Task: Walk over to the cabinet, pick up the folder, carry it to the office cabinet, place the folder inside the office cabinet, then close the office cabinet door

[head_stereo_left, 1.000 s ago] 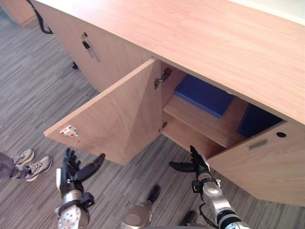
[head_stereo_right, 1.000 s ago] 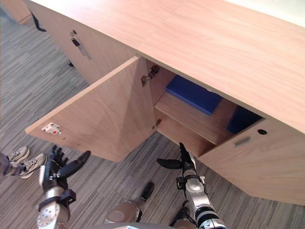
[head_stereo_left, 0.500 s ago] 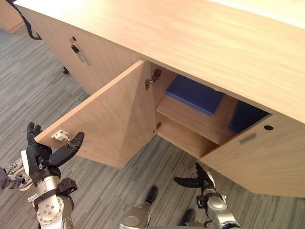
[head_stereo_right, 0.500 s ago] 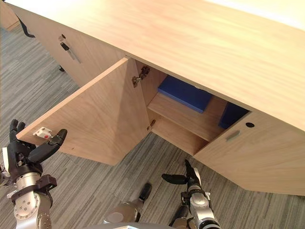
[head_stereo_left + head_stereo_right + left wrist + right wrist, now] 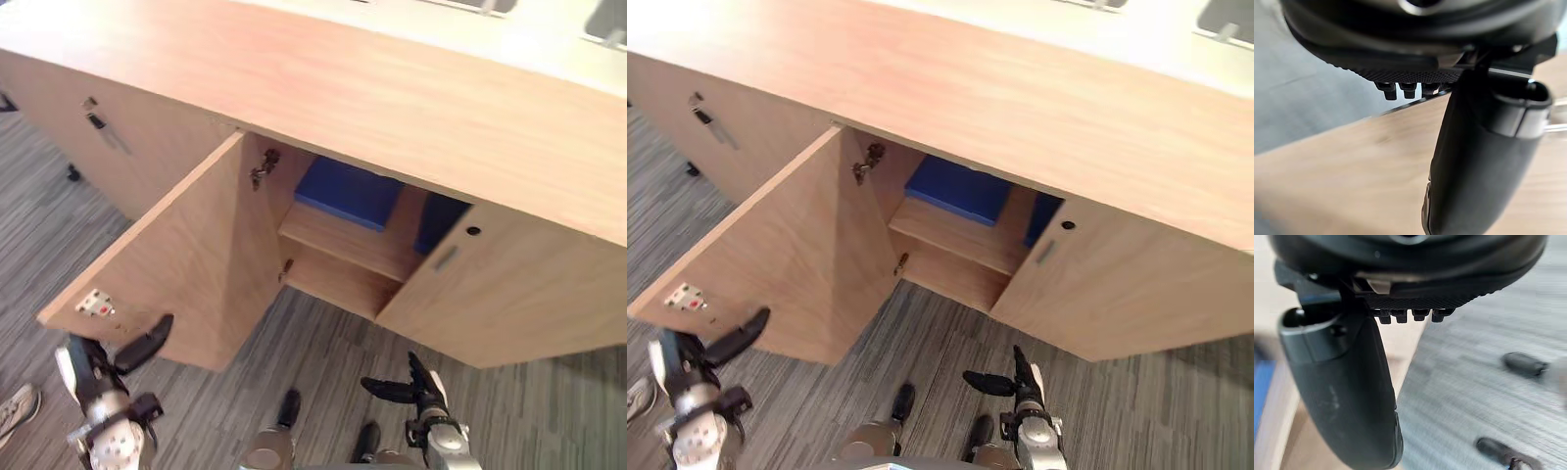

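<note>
In the left eye view, the office cabinet (image 5: 392, 88) is standing with its left door (image 5: 186, 255) swung wide towards me. The blue folder (image 5: 348, 191) is lying flat on the upper shelf (image 5: 343, 235) inside. A second blue item (image 5: 439, 217) is sitting just beside it, partly hidden behind the right door (image 5: 509, 294), which is shut. My left hand (image 5: 98, 377) is hovering just below the open door's outer corner with its fingers straight and thumb spread, grasping nothing. My right hand (image 5: 426, 392) is hanging over the grey floor (image 5: 323, 343) in front of the opening, well apart from the cabinet.

In the right eye view, floor is showing between my two hands, and a person's shoe (image 5: 637, 397) is resting near my left one.

In the left wrist view, my fingertips (image 5: 1405, 88) are reaching straight out past the door's edge, released.

In the right wrist view, my fingertips (image 5: 1410, 314) are lined up straight above the floor, holding nothing, with the folder's blue showing at the picture's edge.
</note>
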Motion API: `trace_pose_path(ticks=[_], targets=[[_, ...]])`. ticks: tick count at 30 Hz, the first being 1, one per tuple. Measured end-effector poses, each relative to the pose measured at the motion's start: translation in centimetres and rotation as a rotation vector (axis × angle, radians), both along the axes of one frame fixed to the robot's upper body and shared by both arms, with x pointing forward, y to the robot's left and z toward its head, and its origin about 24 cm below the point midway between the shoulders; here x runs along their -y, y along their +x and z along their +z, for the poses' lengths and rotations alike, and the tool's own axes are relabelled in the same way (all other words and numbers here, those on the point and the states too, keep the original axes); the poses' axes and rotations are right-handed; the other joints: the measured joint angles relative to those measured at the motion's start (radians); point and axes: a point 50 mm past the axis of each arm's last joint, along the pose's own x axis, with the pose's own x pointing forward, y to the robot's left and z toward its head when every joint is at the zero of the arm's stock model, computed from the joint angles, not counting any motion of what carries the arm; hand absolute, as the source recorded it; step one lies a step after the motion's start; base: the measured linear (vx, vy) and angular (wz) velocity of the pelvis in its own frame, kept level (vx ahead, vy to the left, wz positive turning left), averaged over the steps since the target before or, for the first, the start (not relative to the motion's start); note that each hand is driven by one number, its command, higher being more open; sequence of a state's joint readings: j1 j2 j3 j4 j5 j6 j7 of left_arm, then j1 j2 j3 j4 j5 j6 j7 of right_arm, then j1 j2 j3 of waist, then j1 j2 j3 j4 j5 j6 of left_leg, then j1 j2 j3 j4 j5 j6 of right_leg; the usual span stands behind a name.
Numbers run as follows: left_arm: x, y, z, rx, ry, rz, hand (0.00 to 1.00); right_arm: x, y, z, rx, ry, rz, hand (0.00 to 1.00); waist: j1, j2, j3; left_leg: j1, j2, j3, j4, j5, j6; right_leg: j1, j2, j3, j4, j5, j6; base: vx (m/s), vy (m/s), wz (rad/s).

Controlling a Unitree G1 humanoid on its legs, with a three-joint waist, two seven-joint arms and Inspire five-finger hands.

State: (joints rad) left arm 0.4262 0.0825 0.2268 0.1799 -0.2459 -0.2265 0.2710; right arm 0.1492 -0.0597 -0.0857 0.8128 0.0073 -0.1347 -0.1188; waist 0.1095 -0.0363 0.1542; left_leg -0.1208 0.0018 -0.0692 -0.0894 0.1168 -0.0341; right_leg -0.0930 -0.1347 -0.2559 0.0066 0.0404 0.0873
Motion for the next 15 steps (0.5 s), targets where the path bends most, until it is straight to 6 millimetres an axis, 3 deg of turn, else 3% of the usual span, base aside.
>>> trace_pose_path(ticks=[1, 3, 5, 6, 8, 9, 12, 14, 15], targets=[[1.1, -0.9, -2.3, -0.107, -0.043, -0.069, 1.00, 0.0, -0.5, -0.2, -0.013, -0.002, -0.012, 1.00, -0.011, -0.002, 0.000, 0.003, 0.003, 0.036, 0.002, 0.000, 0.000, -0.012, 0.002, 0.032, -0.005, 0.007, 0.006, -0.06, 0.041, -0.60], [3.0, -2.1, -4.9, -0.270, -0.130, -0.142, 1.00, -0.5, -0.4, -0.2, -0.007, 0.016, -0.017, 1.00, -0.044, -0.018, 0.001, 0.003, 0.010, 0.092, 0.003, -0.003, 0.004, -0.042, 0.009, 0.096, -0.006, 0.014, 0.007, -0.07, 0.028, -0.84], [6.1, -2.3, -5.4, -0.310, -0.175, -0.281, 1.00, -0.9, -0.8, -0.4, -0.011, 0.044, -0.051, 1.00, -0.074, -0.034, 0.006, -0.005, 0.015, 0.147, 0.003, -0.008, 0.010, -0.081, 0.019, 0.160, -0.004, 0.021, 0.011, -0.08, 0.018, -0.89], [7.8, -1.0, -4.9, -0.271, -0.164, -0.409, 1.00, -0.9, -0.9, -0.4, -0.013, 0.057, -0.085, 1.00, -0.083, -0.038, 0.007, -0.009, 0.018, 0.176, 0.003, -0.009, 0.011, -0.105, 0.025, 0.193, -0.004, 0.022, 0.012, -0.08, 0.014, -0.77], [9.0, 0.7, -4.3, -0.224, -0.150, -0.505, 1.00, -1.0, -0.5, -0.2, 0.007, 0.060, -0.094, 1.00, -0.110, -0.041, 0.008, -0.001, 0.025, 0.238, 0.003, -0.012, 0.014, -0.125, 0.037, 0.253, -0.008, 0.022, 0.014, -0.07, 0.008, -1.05], [10.0, 2.7, -3.6, -0.173, -0.131, -0.562, 1.00, -1.1, -0.4, -0.2, 0.017, 0.066, -0.100, 1.00, -0.132, -0.044, 0.009, 0.003, 0.030, 0.285, 0.001, -0.016, 0.015, -0.140, 0.041, 0.298, -0.011, 0.024, 0.019, -0.05, 0.003, -1.17], [11.6, 6.0, -2.0, -0.067, -0.089, -0.650, 1.00, -1.0, -0.4, -0.2, 0.016, 0.066, -0.108, 1.00, -0.165, -0.049, 0.012, 0.001, 0.033, 0.334, -0.002, -0.019, 0.015, -0.157, 0.046, 0.338, -0.026, 0.029, 0.026, -0.02, -0.002, -0.68], [12.3, 9.9, 0.7, 0.066, 0.006, -0.731, 1.00, -1.0, -0.7, -0.3, 0.002, 0.065, -0.116, 1.00, -0.201, -0.052, 0.014, 0.009, 0.036, 0.385, -0.002, -0.025, 0.015, -0.167, 0.051, 0.369, -0.043, 0.031, 0.029, 0.01, -0.008, -0.65], [12.3, 10.8, 1.4, 0.097, 0.030, -0.732, 1.00, -1.0, -0.6, -0.3, 0.005, 0.066, -0.119, 1.00, -0.210, -0.052, 0.014, 0.012, 0.036, 0.397, -0.002, -0.027, 0.016, -0.170, 0.051, 0.373, -0.045, 0.031, 0.029, 0.03, -0.010, -0.64]])
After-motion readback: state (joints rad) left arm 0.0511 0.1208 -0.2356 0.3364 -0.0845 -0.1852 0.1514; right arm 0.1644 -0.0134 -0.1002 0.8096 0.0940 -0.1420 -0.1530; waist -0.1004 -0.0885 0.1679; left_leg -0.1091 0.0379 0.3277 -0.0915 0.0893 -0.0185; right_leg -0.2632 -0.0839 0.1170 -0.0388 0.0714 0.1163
